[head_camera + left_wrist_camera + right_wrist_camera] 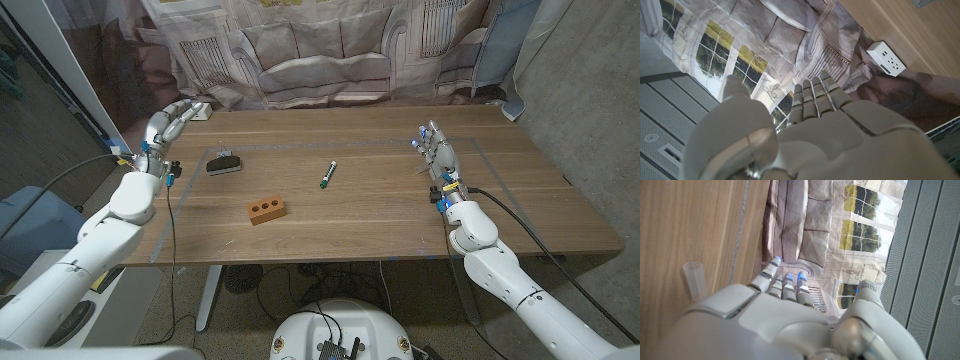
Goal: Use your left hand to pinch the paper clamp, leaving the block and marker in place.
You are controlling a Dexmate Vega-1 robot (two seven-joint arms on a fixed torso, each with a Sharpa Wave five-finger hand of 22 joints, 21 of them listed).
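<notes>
The left hand point(172, 124) is at the far left corner of the table point(380, 215), fingers extended and close together, holding nothing. The paper clamp point(223, 163) lies beside these fingers, apart, with the block point(267, 209) and marker point(326, 174) beyond. The right hand point(436, 150) stands open near the right edge.

The tabletop point(380, 200) is wood, mid-brown with a visible grain and a fairly matt, smooth finish. Both the left hand point(172, 122) and right hand point(436, 152) look like pale grey plastic shells with a slight sheen, smooth all over. The paper clamp point(223, 163) reads as silver-grey metal. The block point(267, 210) beside it is a dull orange-brown, brick-like and rough looking. The marker point(326, 175) seems smooth plastic. Behind the tabletop hangs a printed cloth backdrop point(330, 50), soft and wrinkled.
</notes>
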